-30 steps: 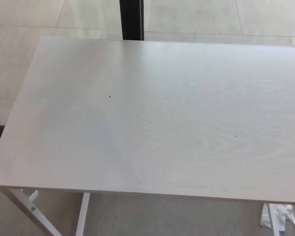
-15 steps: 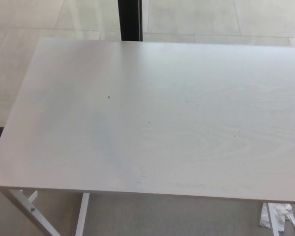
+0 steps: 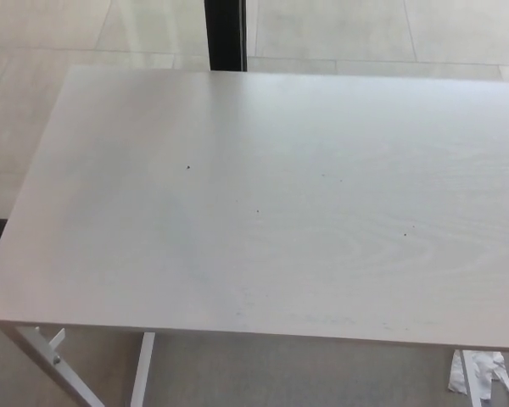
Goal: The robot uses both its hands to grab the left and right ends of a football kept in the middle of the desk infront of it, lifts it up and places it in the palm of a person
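Pale wood-grain desk (image 3: 271,203) fills the head view, a few dark specks on its top, white metal legs (image 3: 142,369) below its near edge. Behind it a black post (image 3: 226,34) stands on pale floor tiles; crumpled white scrap (image 3: 483,373) lies lower right. Football and both hands out of view, so finger state cannot be told.

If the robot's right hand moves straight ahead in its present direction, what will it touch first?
That cannot be told: neither hand shows in the head view, so no direction can be read. Only the pale desk is visible, with no football on it.
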Robot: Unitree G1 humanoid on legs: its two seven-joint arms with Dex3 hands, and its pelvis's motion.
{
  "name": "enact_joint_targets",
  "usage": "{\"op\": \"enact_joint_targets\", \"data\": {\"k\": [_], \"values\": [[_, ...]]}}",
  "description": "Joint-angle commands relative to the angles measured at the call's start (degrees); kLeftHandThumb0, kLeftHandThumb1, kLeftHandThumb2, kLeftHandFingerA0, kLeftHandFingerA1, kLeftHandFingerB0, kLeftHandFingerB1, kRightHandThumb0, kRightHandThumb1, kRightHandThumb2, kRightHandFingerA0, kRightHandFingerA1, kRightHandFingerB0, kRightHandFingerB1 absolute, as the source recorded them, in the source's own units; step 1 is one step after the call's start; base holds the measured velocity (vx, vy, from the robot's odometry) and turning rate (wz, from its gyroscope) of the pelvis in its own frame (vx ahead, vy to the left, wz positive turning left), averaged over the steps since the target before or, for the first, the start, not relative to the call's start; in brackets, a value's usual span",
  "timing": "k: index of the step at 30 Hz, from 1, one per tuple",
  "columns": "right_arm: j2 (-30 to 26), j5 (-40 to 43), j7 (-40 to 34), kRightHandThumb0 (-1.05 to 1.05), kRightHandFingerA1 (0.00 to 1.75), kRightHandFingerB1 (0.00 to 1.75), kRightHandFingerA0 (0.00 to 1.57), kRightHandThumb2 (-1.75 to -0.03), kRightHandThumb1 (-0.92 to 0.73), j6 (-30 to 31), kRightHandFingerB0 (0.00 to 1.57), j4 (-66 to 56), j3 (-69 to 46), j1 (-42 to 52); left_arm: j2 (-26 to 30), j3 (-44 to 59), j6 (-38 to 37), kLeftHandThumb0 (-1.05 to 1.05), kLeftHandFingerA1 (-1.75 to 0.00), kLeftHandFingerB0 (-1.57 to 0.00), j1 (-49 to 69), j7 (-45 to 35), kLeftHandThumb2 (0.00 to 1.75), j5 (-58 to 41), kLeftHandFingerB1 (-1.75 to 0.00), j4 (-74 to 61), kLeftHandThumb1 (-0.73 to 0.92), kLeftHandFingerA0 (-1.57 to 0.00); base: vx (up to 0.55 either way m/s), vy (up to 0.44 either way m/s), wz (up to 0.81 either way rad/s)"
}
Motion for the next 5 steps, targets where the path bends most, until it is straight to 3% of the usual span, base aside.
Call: {"op": "enact_joint_targets", "data": {"k": [1, 2, 3, 5], "values": [[-6.5, -5.2, 12.8, -0.71, 0.43, 0.31, 0.44, -0.61, -0.67, -8.0, 0.24, 3.8, 5.5, 3.1, 3.2, -0.7, 0.3, -0.62, -0.73, -0.48, -0.4, -5.4, 0.86, -2.8, -0.57, 1.2, 0.43, -0.82, 0.0, 0.0, 0.0], [-6.9, -4.9, 13.4, -0.7, 0.43, 0.31, 0.44, -0.6, -0.65, -8.2, 0.26, 4.6, 5.8, 2.7, 3.2, -1.0, -0.1, -0.6, -0.73, -0.45, -0.3, -5.7, 0.87, -2.6, -0.55, 1.1, 0.43, -0.81, 0.0, 0.0, 0.0], [-7.0, -4.4, 13.9, -0.68, 0.44, 0.32, 0.44, -0.59, -0.62, -8.1, 0.29, 4.9, 5.7, 2.6, 3.3, -1.3, -0.5, -0.59, -0.56, -0.54, -0.3, -5.6, 0.57, -2.2, -0.42, 1.4, 0.56, -0.8, 0.0, 0.0, 0.0], [-7.1, -3.7, 14.5, -0.65, 0.43, 0.33, 0.46, -0.59, -0.61, -8.1, 0.32, 5.2, 5.6, 2.4, 3.5, -1.6, -0.7, -0.58, -0.57, -0.53, -0.5, -5.4, 0.57, -1.8, -0.42, 1.8, 0.56, -0.77, 0.0, 0.0, 0.0]]}}
